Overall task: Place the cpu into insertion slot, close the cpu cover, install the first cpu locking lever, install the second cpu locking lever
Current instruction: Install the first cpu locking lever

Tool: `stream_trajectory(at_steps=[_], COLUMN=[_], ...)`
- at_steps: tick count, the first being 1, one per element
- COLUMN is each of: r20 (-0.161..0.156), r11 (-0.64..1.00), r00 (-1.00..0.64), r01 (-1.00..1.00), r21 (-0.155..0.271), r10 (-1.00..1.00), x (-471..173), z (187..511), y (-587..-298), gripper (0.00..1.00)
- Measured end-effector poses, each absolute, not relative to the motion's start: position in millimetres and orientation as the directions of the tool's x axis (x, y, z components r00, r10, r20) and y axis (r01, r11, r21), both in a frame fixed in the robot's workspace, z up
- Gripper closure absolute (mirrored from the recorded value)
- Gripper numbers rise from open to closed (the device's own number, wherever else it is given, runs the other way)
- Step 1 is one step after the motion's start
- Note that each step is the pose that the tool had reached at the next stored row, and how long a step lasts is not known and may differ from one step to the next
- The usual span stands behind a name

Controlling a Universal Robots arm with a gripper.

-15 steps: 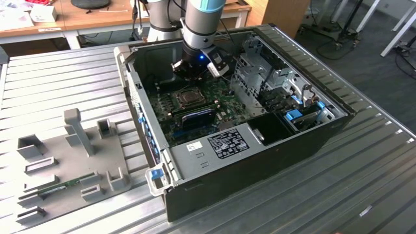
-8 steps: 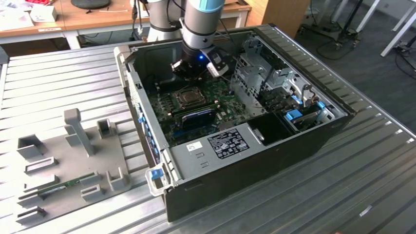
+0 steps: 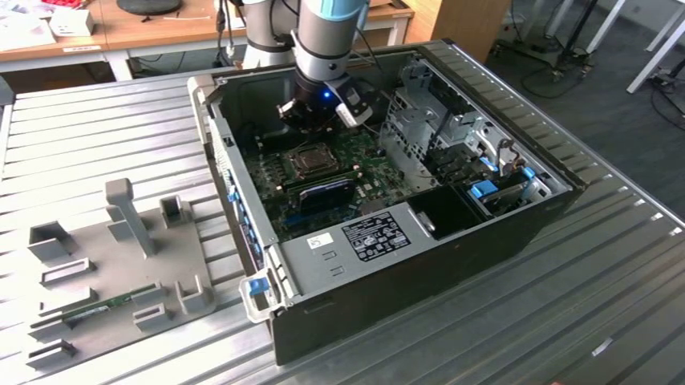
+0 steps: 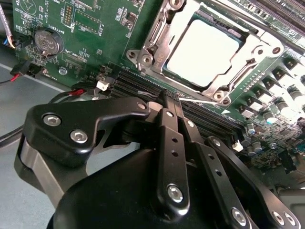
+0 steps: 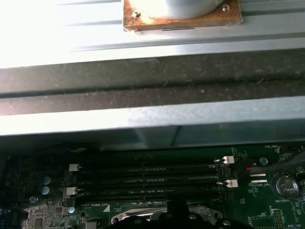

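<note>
Pressed together with nothing between them, my fingers [image 4: 167, 125] hang inside the open computer case [image 3: 535, 210], which lies on its side on the ribbed metal worktop [image 3: 96, 132]. In the second wrist view their tips sit over the long black memory slots [image 4: 131, 82], just beside the socket; I cannot tell whether they touch the board. The cpu [image 4: 202, 47] lies flat in the insertion slot [image 4: 228, 29] on the green motherboard [image 4: 95, 24], and the cpu cover [image 4: 157, 44] is folded down around it, its window framing the pale metal top. A thin silvery rod [image 4: 205, 101] runs along the side of the cover that faces my fingers. A round coin battery [image 4: 47, 42] sits on the board well apart from the socket. In the exterior view my fingers [image 3: 321, 120] hover just on the far side of the socket, and a grey fixture plate [image 3: 118, 265] lies on the worktop at the exterior view's left.
</note>
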State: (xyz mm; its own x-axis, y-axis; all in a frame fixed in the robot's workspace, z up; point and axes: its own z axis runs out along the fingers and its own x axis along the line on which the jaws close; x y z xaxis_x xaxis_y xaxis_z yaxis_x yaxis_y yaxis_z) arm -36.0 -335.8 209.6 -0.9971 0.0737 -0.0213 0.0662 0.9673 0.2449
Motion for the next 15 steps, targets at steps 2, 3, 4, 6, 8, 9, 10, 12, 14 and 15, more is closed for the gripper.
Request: stream_trajectory(at_steps=[2,3,4,6,8,9,10,12,14,15], r20=[-0.023,-0.023,-0.024,-0.025,-0.027,-0.028,-0.028,-0.029,-0.031,-0.031], r11=[0.967,0.967,0.967,0.967,0.967,0.967,0.967,0.967,0.967,0.967], r00=[-0.997,-0.997,-0.997,-0.997,-0.997,-0.997,-0.997,-0.997,-0.996,-0.996], r01=[0.066,0.066,0.066,0.065,0.065,0.065,0.065,0.067,0.070,0.072], r21=[0.245,0.245,0.245,0.246,0.245,0.246,0.245,0.246,0.246,0.246], r10=[0.074,0.074,0.074,0.074,0.074,0.074,0.074,0.077,0.080,0.082], x=[-36.2,-36.3,-36.4,-36.6,-37.2,-37.4,-37.7,-38.1,-38.8,-39.3], z=[210.9,211.8,212.5,213.4,213.5,213.5,213.6,213.5,213.5,213.6], y=[-335.6,-335.5,-335.3,-334.6,-333.7,-333.4,-333.1,-332.3,-331.4,-330.9], gripper=[0.90,0.90,0.90,0.90,0.90,0.90,0.90,0.90,0.90,0.90])
